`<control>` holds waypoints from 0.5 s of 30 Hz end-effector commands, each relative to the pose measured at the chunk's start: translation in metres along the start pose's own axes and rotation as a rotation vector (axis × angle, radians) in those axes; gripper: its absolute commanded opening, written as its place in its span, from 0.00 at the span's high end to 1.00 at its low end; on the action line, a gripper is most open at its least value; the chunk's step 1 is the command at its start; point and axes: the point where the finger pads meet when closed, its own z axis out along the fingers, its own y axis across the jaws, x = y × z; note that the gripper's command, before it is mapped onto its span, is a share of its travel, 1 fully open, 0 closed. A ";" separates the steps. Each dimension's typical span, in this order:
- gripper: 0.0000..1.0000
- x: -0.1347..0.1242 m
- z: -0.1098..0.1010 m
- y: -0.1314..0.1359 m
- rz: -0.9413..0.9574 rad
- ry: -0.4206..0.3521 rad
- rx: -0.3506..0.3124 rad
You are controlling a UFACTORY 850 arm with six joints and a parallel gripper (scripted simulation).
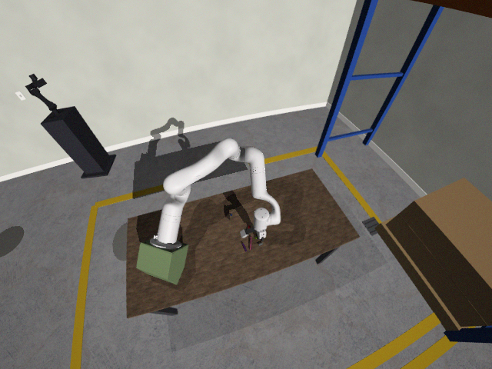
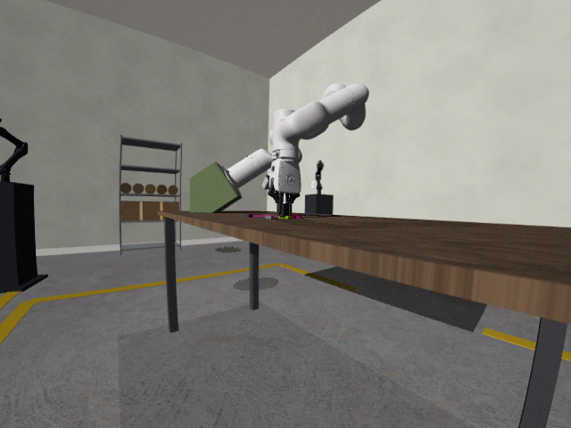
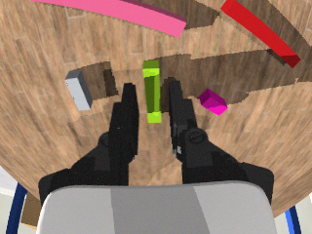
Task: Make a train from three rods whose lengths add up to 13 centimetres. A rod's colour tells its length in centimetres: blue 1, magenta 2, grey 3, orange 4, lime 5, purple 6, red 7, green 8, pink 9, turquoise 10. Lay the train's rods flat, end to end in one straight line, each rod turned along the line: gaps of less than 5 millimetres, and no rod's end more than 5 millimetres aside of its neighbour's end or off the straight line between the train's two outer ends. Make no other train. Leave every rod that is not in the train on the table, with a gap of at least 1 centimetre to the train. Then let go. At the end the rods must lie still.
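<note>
My gripper points down, partly open. Its fingers stand either side of the lime rod, with a gap on each side in the wrist view. The lime rod lies along the fingers' direction there. The grey rod lies left of the fingers, the magenta rod right of them. The pink rod lies beyond at the upper left, the red rod at the upper right, slanting. No rods in the wrist view touch.
A purple rod lies beside the pink one in the top view. A small blue rod lies apart, farther back. The table carries the arm's green base block at its left end.
</note>
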 end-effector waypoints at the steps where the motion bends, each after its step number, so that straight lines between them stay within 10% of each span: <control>1: 0.76 -0.001 0.003 0.000 0.000 -0.001 0.001; 15: 0.76 -0.001 0.007 0.000 0.000 -0.001 0.001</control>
